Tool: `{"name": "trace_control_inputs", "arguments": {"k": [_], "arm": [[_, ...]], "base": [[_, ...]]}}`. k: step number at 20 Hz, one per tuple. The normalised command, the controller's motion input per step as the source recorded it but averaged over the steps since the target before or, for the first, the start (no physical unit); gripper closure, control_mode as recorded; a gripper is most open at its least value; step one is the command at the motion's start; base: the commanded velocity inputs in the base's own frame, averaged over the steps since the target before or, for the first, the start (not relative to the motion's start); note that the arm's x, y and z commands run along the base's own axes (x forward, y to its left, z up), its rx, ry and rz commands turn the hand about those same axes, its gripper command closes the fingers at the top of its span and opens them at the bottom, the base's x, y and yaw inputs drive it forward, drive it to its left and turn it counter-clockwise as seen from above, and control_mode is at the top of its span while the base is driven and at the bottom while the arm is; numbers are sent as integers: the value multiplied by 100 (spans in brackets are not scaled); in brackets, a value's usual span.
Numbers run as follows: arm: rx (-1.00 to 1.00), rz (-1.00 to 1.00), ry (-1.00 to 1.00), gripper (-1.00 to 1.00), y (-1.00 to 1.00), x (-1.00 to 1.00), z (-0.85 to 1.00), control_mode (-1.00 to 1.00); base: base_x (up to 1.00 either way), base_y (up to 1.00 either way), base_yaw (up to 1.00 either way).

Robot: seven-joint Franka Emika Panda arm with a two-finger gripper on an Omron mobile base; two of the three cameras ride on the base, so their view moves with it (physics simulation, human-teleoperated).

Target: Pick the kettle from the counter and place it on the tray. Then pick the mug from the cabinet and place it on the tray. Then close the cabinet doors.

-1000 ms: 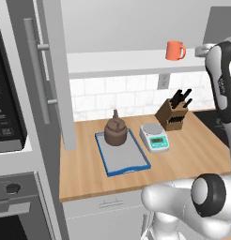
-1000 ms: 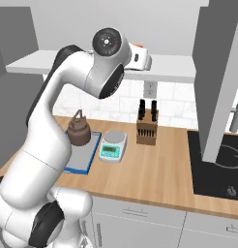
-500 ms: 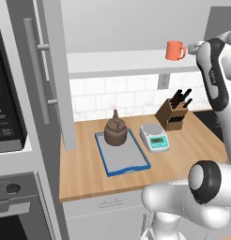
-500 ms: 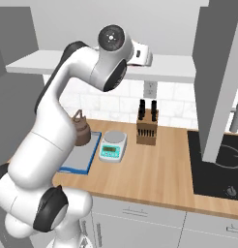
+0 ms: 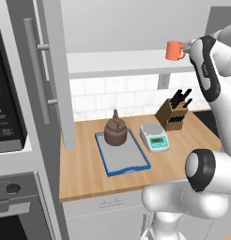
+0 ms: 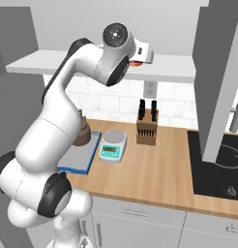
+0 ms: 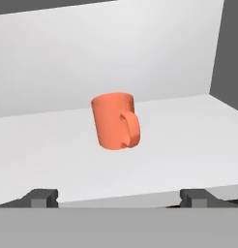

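Note:
The orange mug [image 7: 115, 127] stands upright on the pale shelf [image 7: 188, 140] of the cabinet, handle toward the right. My gripper [image 7: 119, 197] is open, its fingertips [image 7: 41, 197] wide apart at the shelf's front edge, short of the mug and not touching it. From the left base the gripper [image 5: 187, 47] sits just right of the mug [image 5: 173, 50]. The dark brown kettle [image 5: 116, 131] rests on the far end of the blue-rimmed tray [image 5: 127, 159] on the wooden counter [image 5: 84, 173]. Both cabinet doors [image 5: 56, 70] [image 6: 217, 72] stand open.
A white-and-teal scale [image 5: 155, 137] and a knife block [image 5: 173, 115] stand right of the tray. A black cooktop [image 6: 222, 164] lies at the counter's right end. The oven and microwave unit [image 5: 9, 117] rises on the left. My arm [image 6: 58, 111] hides part of the kettle [image 6: 83, 135].
My hand has risen and moved in closer to the mug on the shelf, jaws staying open. Kettle, tray and doors have not moved.

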Motion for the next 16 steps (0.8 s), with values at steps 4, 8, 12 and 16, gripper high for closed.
{"name": "trace_control_inputs", "arguments": {"k": [4, 8, 12, 16], "arm": [[0, 0, 0, -100, -3, 24, -12, -100], [1, 1, 0, -100, -11, 28, -9, -100], [3, 3, 0, -100, -8, 26, -6, -100], [4, 4, 0, -100, -3, 28, -6, -100]], "base": [[0, 0, 0], [0, 0, 0], [0, 0, 0], [0, 0, 0]]}}
